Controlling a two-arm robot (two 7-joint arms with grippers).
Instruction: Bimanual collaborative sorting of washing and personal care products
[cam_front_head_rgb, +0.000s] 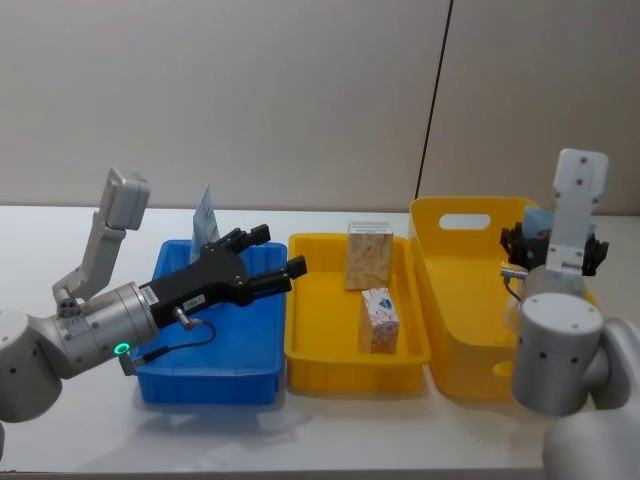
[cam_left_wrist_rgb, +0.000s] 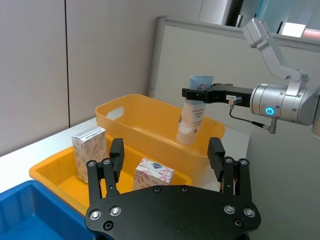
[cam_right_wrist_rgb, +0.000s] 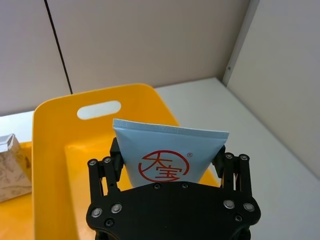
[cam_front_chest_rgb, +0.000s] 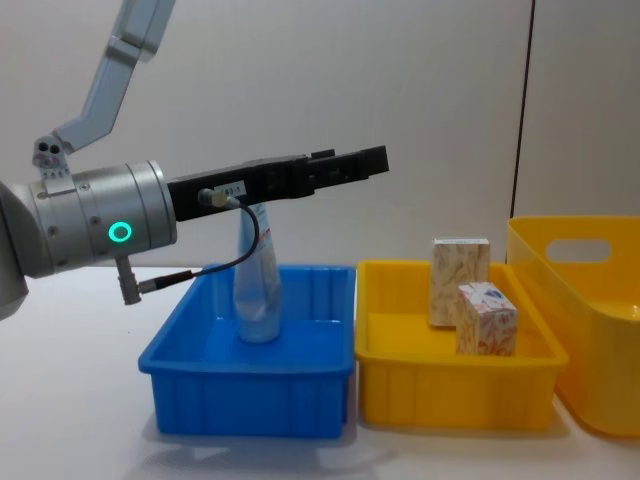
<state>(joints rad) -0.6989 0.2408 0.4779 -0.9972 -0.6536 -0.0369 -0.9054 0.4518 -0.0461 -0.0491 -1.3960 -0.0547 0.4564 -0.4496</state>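
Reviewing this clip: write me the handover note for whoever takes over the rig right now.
Left pincer: open, empty, over the blue plastic bin.
Right pincer: shut on a pale-blue soft tube with red print, above the tall yellow plastic bin with a handle slot.
Done: another pale-blue tube leans in the blue bin; a tall beige patterned carton and a small white-and-red patterned carton stand in the shallow yellow tray.
Left: held tube not yet set down.
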